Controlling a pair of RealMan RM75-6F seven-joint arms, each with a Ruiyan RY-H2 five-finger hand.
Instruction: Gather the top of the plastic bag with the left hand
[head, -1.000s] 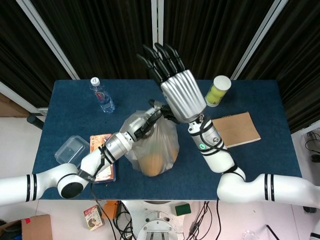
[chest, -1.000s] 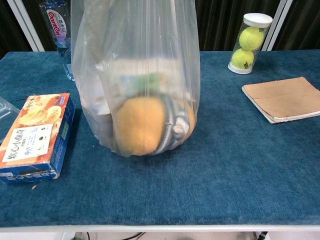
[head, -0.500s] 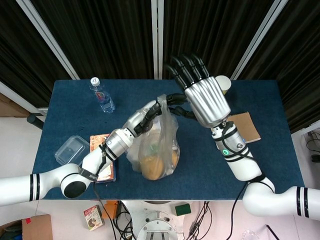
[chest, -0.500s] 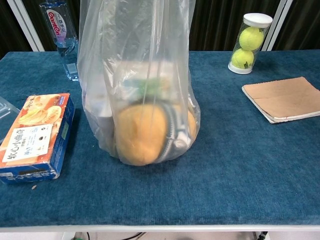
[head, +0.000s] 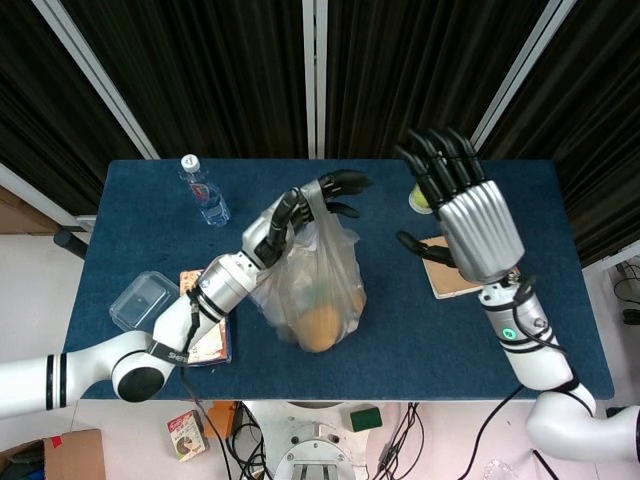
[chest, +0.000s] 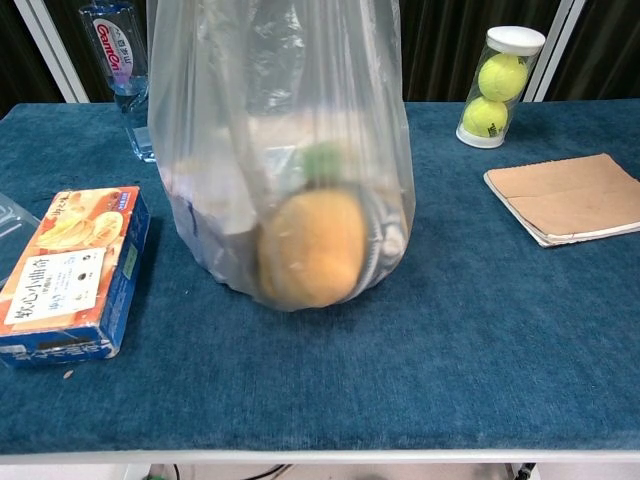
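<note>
A clear plastic bag (head: 312, 290) (chest: 285, 160) hangs above the blue table, holding an orange round item (chest: 312, 250) and other goods. My left hand (head: 300, 208) grips the bunched top of the bag and holds it up; the chest view cuts off that top. My right hand (head: 465, 215) hovers to the right of the bag, apart from it, fingers spread and holding nothing. Neither hand shows in the chest view.
A water bottle (head: 204, 190) stands at the back left. A snack box (chest: 65, 270) and a clear container (head: 143, 298) lie left of the bag. A tube of tennis balls (chest: 497, 87) and a brown notebook (chest: 575, 195) sit to the right.
My right hand has swung away to the right. The left hand has risen with the gathered top, and the bag has shifted slightly right.
</note>
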